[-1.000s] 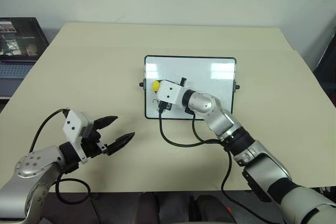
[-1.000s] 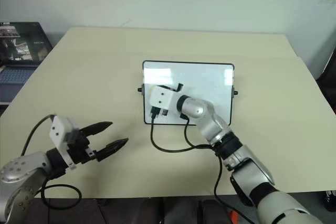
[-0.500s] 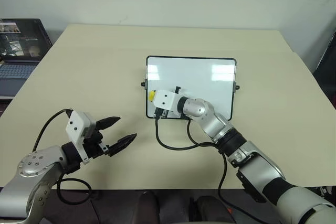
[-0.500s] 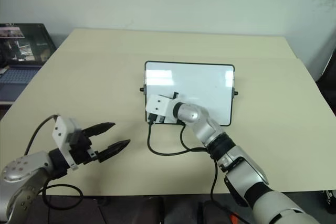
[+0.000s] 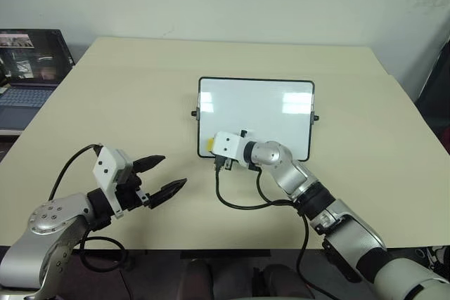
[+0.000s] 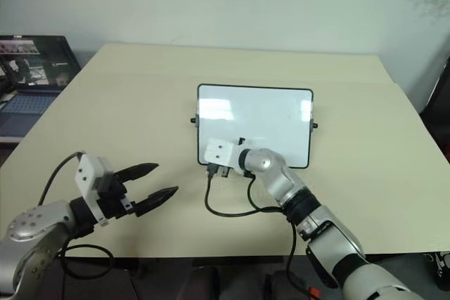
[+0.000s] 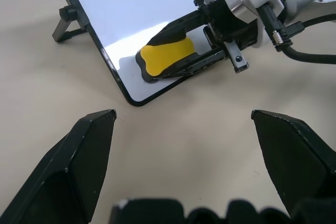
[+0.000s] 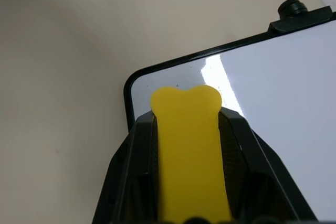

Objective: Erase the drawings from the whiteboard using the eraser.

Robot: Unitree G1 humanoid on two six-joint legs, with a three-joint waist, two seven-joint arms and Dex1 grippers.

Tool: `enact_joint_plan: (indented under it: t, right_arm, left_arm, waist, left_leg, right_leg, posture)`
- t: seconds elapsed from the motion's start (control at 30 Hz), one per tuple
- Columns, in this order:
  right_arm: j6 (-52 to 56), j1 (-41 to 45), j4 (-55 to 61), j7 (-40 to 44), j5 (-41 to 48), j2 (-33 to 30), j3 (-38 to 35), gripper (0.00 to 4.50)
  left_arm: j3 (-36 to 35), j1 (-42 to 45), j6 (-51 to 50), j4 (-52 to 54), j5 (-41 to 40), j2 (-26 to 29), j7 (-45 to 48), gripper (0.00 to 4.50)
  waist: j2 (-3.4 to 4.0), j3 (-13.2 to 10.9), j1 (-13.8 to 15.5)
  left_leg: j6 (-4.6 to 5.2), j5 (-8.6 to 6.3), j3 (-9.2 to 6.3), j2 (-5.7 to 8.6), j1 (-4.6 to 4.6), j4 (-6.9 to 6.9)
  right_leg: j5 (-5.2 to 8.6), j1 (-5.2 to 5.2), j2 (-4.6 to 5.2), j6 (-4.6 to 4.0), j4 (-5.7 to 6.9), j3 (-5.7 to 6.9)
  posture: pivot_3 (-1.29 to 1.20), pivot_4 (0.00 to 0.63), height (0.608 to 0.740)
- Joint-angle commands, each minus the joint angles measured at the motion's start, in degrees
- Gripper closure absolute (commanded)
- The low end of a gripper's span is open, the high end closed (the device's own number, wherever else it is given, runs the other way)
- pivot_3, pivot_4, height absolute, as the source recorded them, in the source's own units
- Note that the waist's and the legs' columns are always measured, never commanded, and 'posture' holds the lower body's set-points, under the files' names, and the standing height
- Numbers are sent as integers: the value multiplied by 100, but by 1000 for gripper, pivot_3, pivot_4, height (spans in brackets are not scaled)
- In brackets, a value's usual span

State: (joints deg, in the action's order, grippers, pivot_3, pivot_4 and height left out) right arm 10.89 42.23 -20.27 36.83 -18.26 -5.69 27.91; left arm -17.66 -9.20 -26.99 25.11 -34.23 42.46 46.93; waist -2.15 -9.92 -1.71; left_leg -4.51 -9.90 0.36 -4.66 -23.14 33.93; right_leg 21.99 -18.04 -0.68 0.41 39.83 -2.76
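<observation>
Yellow eraser (image 7: pixel 167 56) pinched between my right gripper (image 5: pixel 211 147) fingers (image 8: pixel 239 145), its tip past them, at near-left corner of whiteboard (image 5: pixel 256 107). Eraser on white surface just inside black frame. Board stands on beige table (image 5: pixel 126 89). My left gripper (image 5: pixel 160 177) near table's front edge, well apart from board, fingers spread, nothing between them.

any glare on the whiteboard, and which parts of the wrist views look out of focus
Left eye view: two bright reflected patches sit on the whiteboard, upper left and upper right. Right wrist view: a white glare streak lies on the board beside the eraser; the near black fingers are soft. Left wrist view: the left gripper fingers at the bottom are blurred, the eraser sharp.
</observation>
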Motion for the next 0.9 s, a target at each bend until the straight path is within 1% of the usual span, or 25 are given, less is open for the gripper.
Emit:
enact_joint_plan:
  t: [0.03, 0.07, 0.13, 0.2, 0.23, 0.33, 0.47, 0.6, 0.7, 0.8, 0.9]
  right_arm:
    - [725, 138, 1230, 313, 475, 57, -445, 3308]
    - [864, 226, 1417, 281, 565, 95, -570, 3308]
    - [882, 431, 1457, 114, 590, 98, -739, 3308]
    - [711, 572, 1236, -139, 531, 91, -814, 3308]
    - [482, 648, 887, -364, 439, 81, -810, 3308]
    - [-185, 772, -104, -863, 188, 50, -682, 3308]
    - [-609, 746, -788, -1019, 109, 75, -563, 3309]
    - [-769, 356, -926, -820, -13, -37, -307, 3318]
    - [-936, 42, -1000, -743, -131, -177, -105, 3318]
    - [-1007, -68, -1053, -690, -224, -248, 41, 3318]
    - [-959, -86, -1020, -601, -288, -266, 139, 3318]
  left_arm:
    - [9, 79, 109, 96, 22, -23, 25, 0]
    - [14, 78, 116, 89, 32, -29, 28, 0]
    - [27, 86, 132, 70, 50, -37, 35, 0]
    - [38, 105, 133, 50, 52, -37, 49, 0]
    - [58, 129, 134, 35, 56, -38, 54, 0]
    - [116, 195, 136, 9, 70, -41, 55, 0]
    - [134, 228, 135, 0, 65, -32, 56, 0]
    - [114, 211, 127, 19, 56, -38, 50, 0]
    - [135, 190, 128, 55, 53, -69, 25, 0]
    - [160, 222, 126, 44, 61, -90, 17, 0]
    - [175, 265, 129, 20, 72, -105, 25, 0]
  waist:
    - [-12, 6, -6]
    - [-5, 2, -5]
    - [-3, 1, -7]
    - [-3, 1, -14]
    - [-3, 1, -16]
    - [-4, 1, -18]
    - [-6, 2, -44]
    - [-7, 3, -66]
    - [-7, 3, -72]
    - [-5, 2, -73]
    - [-5, 2, -73]
  left_leg:
    - [-1, 0, 1, 0, -20, -1]
    - [-1, 0, 0, 0, -55, 0]
    - [-4, 0, -2, 2, -121, 0]
    - [-11, 1, 1, 7, -158, 0]
    - [-14, -1, 2, 7, -160, -1]
    - [-21, -6, 8, 7, -160, -6]
    - [-21, -7, 22, 9, -157, 0]
    - [-21, -6, 19, 7, -135, 1]
    - [-20, -7, 17, 7, -90, -1]
    - [-19, -6, 16, 5, -56, 0]
    - [-8, 2, 10, 3, -49, 1]
  right_leg:
    - [-4, -20, -1, -5, 4, 2]
    - [-6, -25, -1, -8, 10, 4]
    - [-7, -85, -8, -8, 18, 8]
    - [-8, -125, -24, -9, 16, 10]
    - [-8, -127, -26, -9, 9, 14]
    - [-6, -126, -26, -11, -5, 10]
    - [-6, -123, -21, -11, -4, -3]
    - [-6, -112, -22, -10, 15, 7]
    - [-5, -98, -20, -10, 13, 4]
    - [-2, -65, -15, -5, 13, 2]
    - [-1, -61, -15, -2, 14, 3]
  posture:
    - [0, 150, 740]
    - [0, 150, 740]
    - [0, 150, 740]
    - [0, 150, 740]
    - [0, 150, 740]
    - [0, 150, 740]
    - [0, 150, 740]
    - [0, 150, 740]
    - [0, 150, 740]
    - [0, 150, 740]
    - [0, 150, 740]
